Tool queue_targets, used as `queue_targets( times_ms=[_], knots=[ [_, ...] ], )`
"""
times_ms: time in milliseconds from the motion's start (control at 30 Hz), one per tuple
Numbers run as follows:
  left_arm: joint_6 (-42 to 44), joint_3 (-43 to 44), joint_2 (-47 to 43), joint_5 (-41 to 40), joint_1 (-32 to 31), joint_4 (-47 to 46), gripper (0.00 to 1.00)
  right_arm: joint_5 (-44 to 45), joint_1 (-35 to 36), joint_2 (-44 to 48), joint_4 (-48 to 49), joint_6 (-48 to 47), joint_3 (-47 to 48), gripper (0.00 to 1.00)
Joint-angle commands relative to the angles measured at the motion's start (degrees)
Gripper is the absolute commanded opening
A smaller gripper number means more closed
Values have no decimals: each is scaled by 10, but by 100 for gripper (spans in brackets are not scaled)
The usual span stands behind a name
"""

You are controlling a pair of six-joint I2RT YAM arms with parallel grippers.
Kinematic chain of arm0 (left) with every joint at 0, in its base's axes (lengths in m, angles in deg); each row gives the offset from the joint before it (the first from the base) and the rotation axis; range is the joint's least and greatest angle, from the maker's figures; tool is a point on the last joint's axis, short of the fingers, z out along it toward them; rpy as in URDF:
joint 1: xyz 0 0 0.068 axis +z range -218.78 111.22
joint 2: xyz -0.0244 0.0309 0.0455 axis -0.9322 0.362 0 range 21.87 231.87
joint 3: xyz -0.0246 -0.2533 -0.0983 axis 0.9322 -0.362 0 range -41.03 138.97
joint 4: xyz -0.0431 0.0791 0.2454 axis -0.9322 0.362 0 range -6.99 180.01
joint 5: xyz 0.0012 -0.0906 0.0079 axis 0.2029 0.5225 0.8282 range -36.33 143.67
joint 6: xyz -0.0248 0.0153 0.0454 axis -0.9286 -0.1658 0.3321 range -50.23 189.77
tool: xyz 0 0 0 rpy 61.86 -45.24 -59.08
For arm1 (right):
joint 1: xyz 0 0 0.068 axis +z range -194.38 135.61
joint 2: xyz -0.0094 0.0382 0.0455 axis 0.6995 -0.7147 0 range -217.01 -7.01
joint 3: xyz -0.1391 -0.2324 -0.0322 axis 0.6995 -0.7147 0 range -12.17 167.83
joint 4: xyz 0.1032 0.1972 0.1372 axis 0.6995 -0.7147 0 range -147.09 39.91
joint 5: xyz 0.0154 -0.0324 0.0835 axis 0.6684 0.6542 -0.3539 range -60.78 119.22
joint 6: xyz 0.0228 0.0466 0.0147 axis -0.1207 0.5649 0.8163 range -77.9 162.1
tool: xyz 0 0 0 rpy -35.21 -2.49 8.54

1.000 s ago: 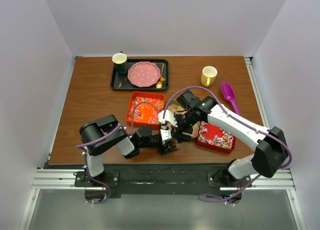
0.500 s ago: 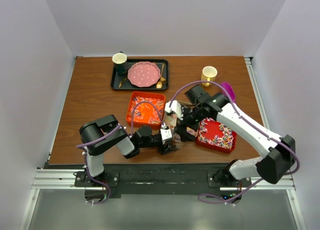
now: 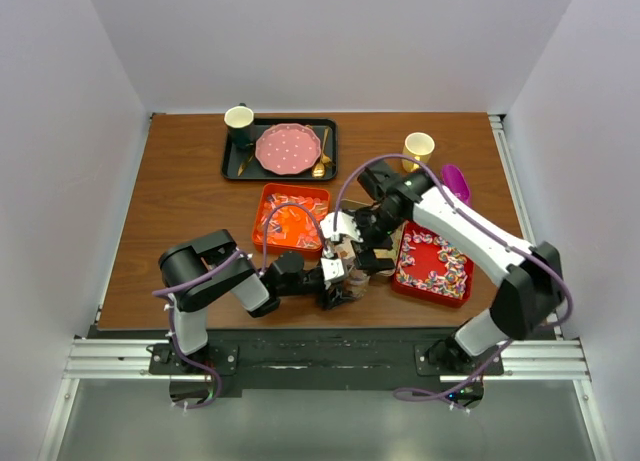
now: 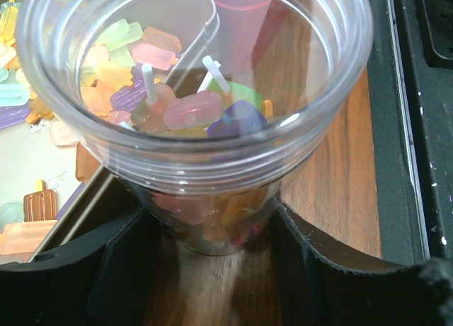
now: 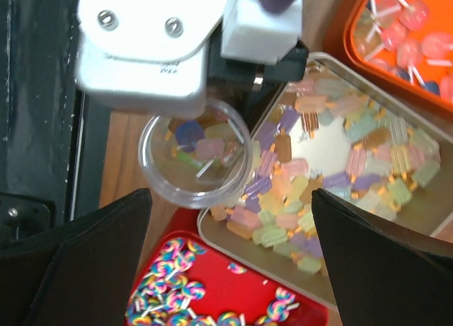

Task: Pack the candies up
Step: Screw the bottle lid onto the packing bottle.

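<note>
My left gripper [image 4: 209, 249] is shut on a clear plastic cup [image 4: 195, 92] that stands on the wood and holds pastel candies [image 4: 191, 112] with white sticks. In the right wrist view that cup [image 5: 195, 160] lies below and to the left, beside a silver tray [image 5: 322, 146] of pastel popsicle candies [image 5: 283, 220]. My right gripper [image 5: 230, 195] hangs open above them with nothing between its fingers. A red tray [image 5: 241, 301] holds swirled lollipop candies [image 5: 173, 298]. An orange tray [image 5: 396, 36] holds red pieces. In the top view the left gripper [image 3: 338, 275] and right gripper [image 3: 364, 249] meet near the front centre.
A black tray [image 3: 232, 163] at the back carries a pink dotted plate [image 3: 288, 148], a dark green cup [image 3: 239, 122] and a gold spoon [image 3: 322, 157]. A yellow mug [image 3: 418, 151] and a purple scoop [image 3: 457, 187] lie at the back right. The orange tray [image 3: 290, 221] and red tray [image 3: 432, 271] flank the cup.
My right gripper's jaws have spread wide apart. The right arm drew back toward the mug, then swung in again over the cup and silver tray. The left arm stays still.
</note>
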Motion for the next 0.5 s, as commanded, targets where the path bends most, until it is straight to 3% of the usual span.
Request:
queue_targets(
  times_ms=[0,467],
  knots=[
    [-8,2,22,-16,7,74,0,-72,8,-48,-99,-89,70,99],
    [-16,4,28,-18,13,73,0,-68,30,-33,-137,-100,19,99]
  ],
)
